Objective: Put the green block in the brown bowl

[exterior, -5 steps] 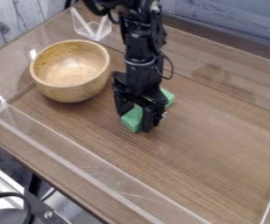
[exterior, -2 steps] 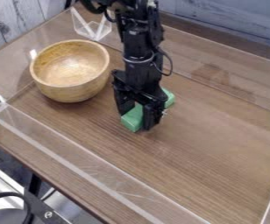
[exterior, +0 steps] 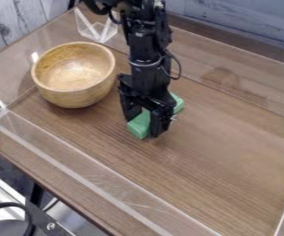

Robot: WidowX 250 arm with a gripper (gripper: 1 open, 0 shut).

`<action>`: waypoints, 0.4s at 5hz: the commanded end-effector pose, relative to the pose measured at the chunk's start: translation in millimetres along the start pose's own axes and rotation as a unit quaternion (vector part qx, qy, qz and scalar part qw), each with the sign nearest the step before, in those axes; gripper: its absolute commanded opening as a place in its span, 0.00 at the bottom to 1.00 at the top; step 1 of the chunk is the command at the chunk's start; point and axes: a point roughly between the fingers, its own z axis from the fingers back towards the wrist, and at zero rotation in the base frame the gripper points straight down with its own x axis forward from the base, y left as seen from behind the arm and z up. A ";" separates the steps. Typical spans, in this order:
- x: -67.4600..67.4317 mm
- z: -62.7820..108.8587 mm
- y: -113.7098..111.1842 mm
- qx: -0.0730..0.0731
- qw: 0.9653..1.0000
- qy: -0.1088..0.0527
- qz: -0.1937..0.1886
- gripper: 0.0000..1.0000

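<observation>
The green block (exterior: pixel 139 126) lies on the wooden table, just right of the brown bowl (exterior: pixel 73 74). My gripper (exterior: pixel 146 123) points straight down over the block, its black fingers open and straddling it low at the table surface. Much of the block is hidden by the fingers; green shows at the lower left and at the upper right by the fingers. The bowl stands upright and holds nothing, a short way to the left of the gripper.
The wooden table (exterior: pixel 218 157) is ringed by a clear low wall (exterior: pixel 58 161) along its front and left edges. A clear plastic object (exterior: pixel 98 28) sits at the back behind the arm.
</observation>
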 end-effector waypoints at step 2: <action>8.2 22.1 2.1 0.008 0.999 -0.042 0.002 1.00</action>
